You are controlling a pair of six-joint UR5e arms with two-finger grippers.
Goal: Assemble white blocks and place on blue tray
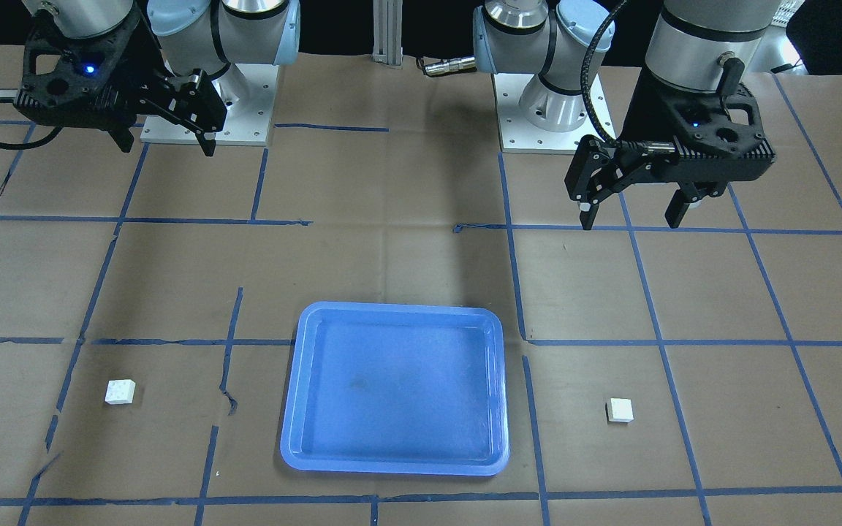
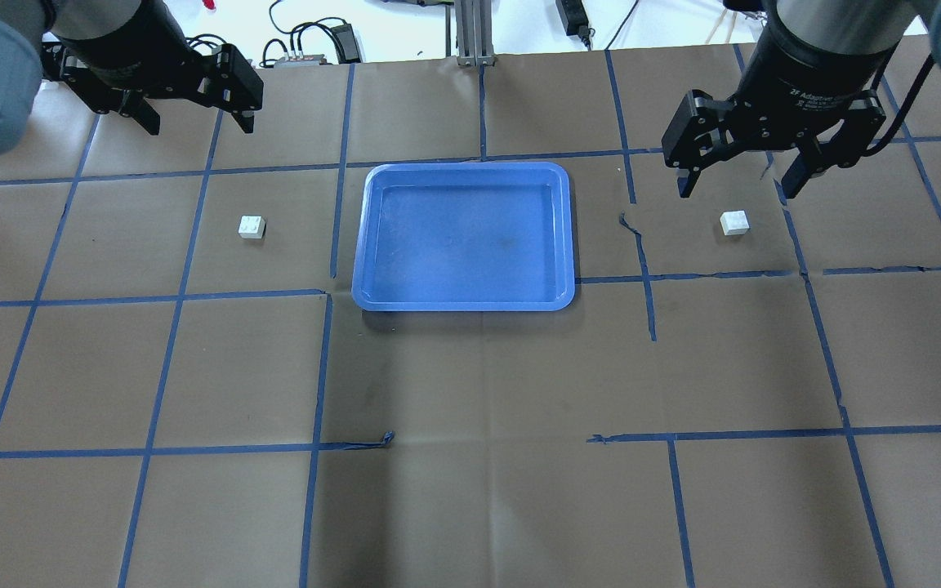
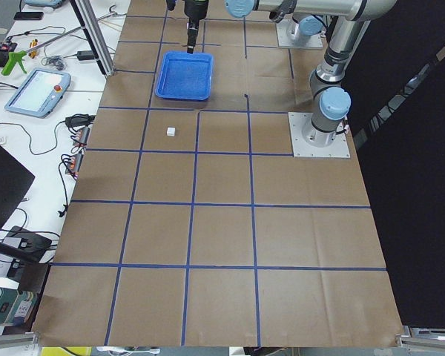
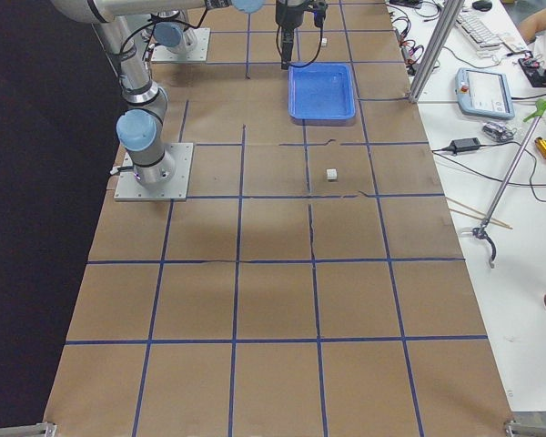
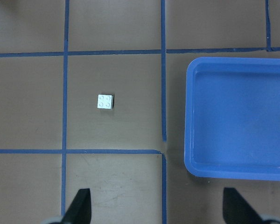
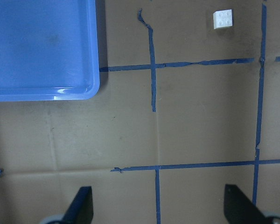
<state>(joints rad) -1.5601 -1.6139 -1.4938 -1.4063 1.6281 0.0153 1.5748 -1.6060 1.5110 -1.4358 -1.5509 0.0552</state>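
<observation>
Two white blocks lie apart on the brown table, one on each side of the blue tray [image 2: 372,245]. The left block [image 2: 251,226] shows in the left wrist view [image 5: 105,101], studs up. The right block [image 2: 734,222] shows in the right wrist view [image 6: 223,18]. My left gripper [image 2: 201,124] is open and empty, raised high above the table on the left. My right gripper [image 2: 738,189] is open and empty, raised on the right. In the front view the left gripper [image 1: 631,219] is on the right and the right gripper [image 1: 165,142] is on the left. The tray [image 1: 297,438] holds nothing.
Blue tape lines form a grid on the brown paper cover. The two arm bases [image 1: 549,109] stand at the table's robot side. Cables, a teach pendant [image 4: 484,91] and tools lie beyond the table's far edge.
</observation>
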